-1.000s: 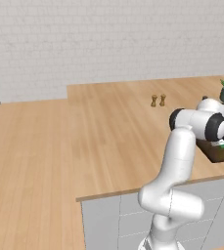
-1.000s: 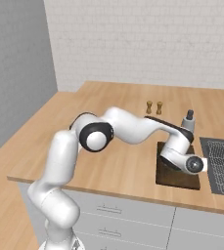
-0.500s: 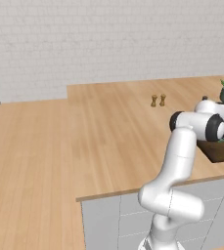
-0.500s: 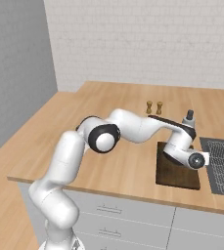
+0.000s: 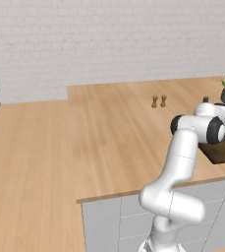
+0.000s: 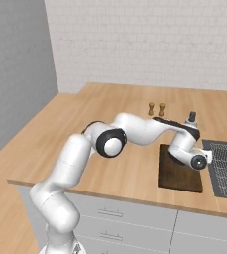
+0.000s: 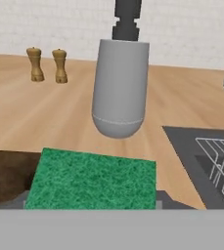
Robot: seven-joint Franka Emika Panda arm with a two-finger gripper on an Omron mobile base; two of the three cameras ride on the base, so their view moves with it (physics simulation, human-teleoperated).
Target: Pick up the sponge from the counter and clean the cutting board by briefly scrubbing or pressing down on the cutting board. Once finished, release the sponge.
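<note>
Hand view: the sponge (image 7: pixel 91 179) is seen low in the frame, clamped in the gripper (image 7: pixel 91 202) over the cutting board (image 7: pixel 3 176) at lower left. It is judged light, soft and compressible, best held across its narrow sides.

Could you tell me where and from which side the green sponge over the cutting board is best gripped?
Grip the sponge across its short side edges, coming straight down from above. It is a flat, thin rectangle with its broad scrubbing face up over the cutting board, so only its edges likely offer the gripper opposing surfaces.
</note>
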